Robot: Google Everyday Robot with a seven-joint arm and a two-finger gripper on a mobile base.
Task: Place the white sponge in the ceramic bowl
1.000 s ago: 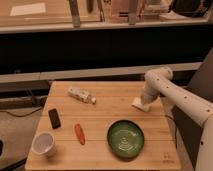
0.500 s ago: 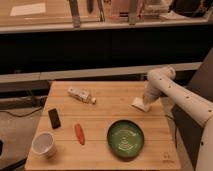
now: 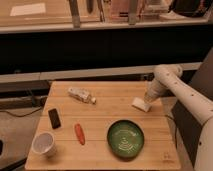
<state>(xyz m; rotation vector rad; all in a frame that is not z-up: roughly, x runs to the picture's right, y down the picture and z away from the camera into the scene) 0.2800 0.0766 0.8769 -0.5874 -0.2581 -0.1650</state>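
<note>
The white sponge (image 3: 140, 104) is a small flat white block lying on the wooden table (image 3: 100, 120) near its right edge. My gripper (image 3: 149, 99) is at the end of the white arm that comes in from the right, right over the sponge's right end and hovering several centimetres above it. The ceramic bowl (image 3: 125, 138) is a green dish with ring pattern, in front of the sponge toward the table's front right, empty.
A clear bottle with pale label (image 3: 81, 94) lies at the back left. A black phone-like block (image 3: 54, 118), an orange carrot-shaped item (image 3: 79, 133) and a white cup (image 3: 43, 143) stand on the left half. A dark counter runs behind the table.
The arm has shifted only slightly; the gripper stays at the sponge. The sponge and the other objects have not moved.
</note>
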